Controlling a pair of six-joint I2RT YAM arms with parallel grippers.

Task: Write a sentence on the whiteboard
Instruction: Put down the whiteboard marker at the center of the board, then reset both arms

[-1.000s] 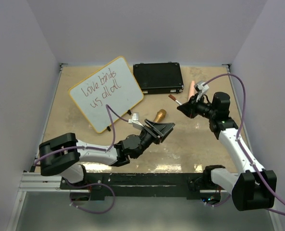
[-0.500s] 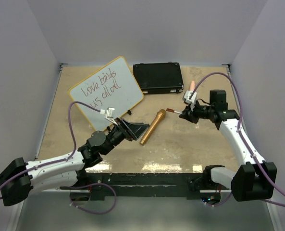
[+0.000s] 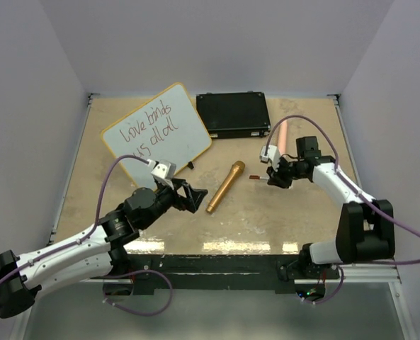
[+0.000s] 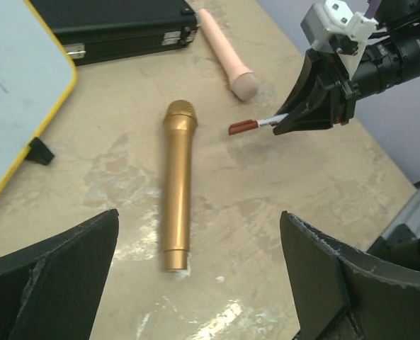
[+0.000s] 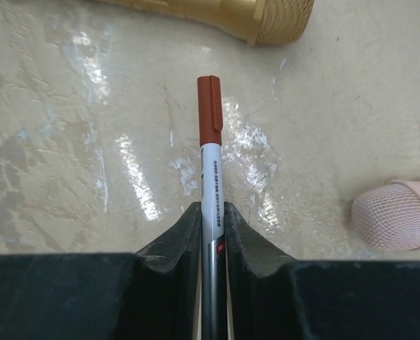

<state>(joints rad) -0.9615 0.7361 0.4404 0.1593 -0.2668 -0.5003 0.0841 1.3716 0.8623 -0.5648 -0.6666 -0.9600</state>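
Two lines of the sentence [image 3: 149, 129] sit on the whiteboard [image 3: 183, 145] at eleven o'clock, right claw [image 3: 275, 177] clenches the capped marker [image 5: 210, 149], left claw [image 3: 190, 197] gapes empty, so it's wrap-up stage, I reckon: next, lay that marker down.

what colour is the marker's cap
The marker's cap is reddish brown; clearest in the right wrist view.

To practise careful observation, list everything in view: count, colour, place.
whiteboard: 1, white, yellow-framed, far left
sentence: 1, dark, on the whiteboard
case: 1, black, far centre
gold microphone: 1, gold, centre
pink microphone: 1, pink, right of case
marker: 1, white, red-brown cap, held right of centre
table: 1, beige, underneath
left end effector: 1, black, open, left of gold microphone
right end effector: 1, black, gripping marker
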